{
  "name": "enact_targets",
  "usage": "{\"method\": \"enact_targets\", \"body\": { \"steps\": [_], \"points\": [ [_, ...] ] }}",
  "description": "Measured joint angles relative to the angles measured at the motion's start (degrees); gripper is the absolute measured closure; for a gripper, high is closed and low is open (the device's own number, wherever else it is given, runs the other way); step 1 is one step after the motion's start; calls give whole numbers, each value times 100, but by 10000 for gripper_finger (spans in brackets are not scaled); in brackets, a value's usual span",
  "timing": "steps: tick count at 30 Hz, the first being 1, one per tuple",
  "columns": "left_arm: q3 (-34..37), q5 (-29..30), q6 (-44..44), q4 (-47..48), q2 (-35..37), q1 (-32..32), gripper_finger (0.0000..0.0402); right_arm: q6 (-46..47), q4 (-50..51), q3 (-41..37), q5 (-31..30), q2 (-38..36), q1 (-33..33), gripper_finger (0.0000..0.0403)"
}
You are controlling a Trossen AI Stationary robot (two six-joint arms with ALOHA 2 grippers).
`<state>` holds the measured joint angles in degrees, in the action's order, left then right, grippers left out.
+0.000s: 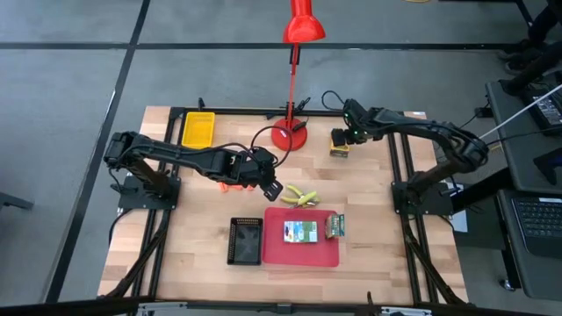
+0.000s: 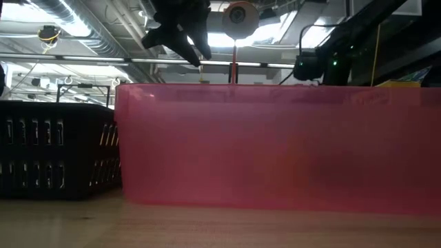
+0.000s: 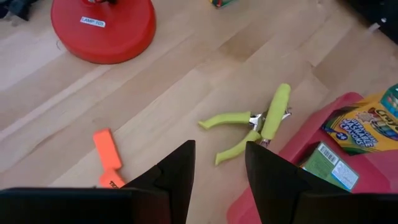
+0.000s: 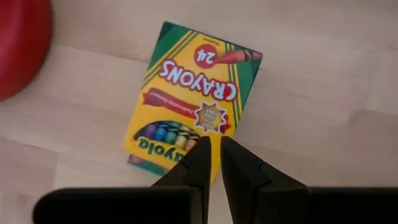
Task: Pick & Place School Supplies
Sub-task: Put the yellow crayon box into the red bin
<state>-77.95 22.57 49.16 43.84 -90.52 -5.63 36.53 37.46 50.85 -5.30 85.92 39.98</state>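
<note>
From above, 2 crayon boxes point(image 1: 301, 232) lie in the red tray point(image 1: 274, 248). The left gripper point(image 3: 219, 163) hovers open and empty over the yellow-green scissors point(image 3: 260, 121). The right gripper point(image 4: 214, 155), nearly closed, empty, hangs above another crayon box point(image 4: 189, 93).

Open left claw point(image 3: 219, 168) above yellow-green scissors-like tool point(image 3: 258, 121), beside orange stick point(image 3: 107, 149).

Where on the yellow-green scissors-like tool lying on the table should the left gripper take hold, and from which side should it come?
Probably from straight above, closing across the single straight arm of the scissors-like tool near its metal pivot. It lies flat on the wood beside the red tray, and its two curved handles splay apart, so they offer less to pinch. The left gripper hangs open nearby.
</note>
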Motion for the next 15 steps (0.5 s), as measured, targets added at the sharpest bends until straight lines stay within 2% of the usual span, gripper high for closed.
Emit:
{"method": "enact_targets", "body": {
  "steps": [4, 9, 12, 15],
  "points": [
    [0, -58, 13, 38, 2, 0, 263, -105, -77, 0, 38, 325, 10, 362],
    [0, -120, 11, 122, 2, 13, 263, -111, -108, 19, 413, 658, -145, 362],
    [0, -120, 9, 128, 2, 11, 263, 44, -206, 26, 483, 707, -482, 362],
    [0, -121, 7, 140, 2, 11, 263, 356, -452, 8, 892, 671, -955, 362]
  ]
}}
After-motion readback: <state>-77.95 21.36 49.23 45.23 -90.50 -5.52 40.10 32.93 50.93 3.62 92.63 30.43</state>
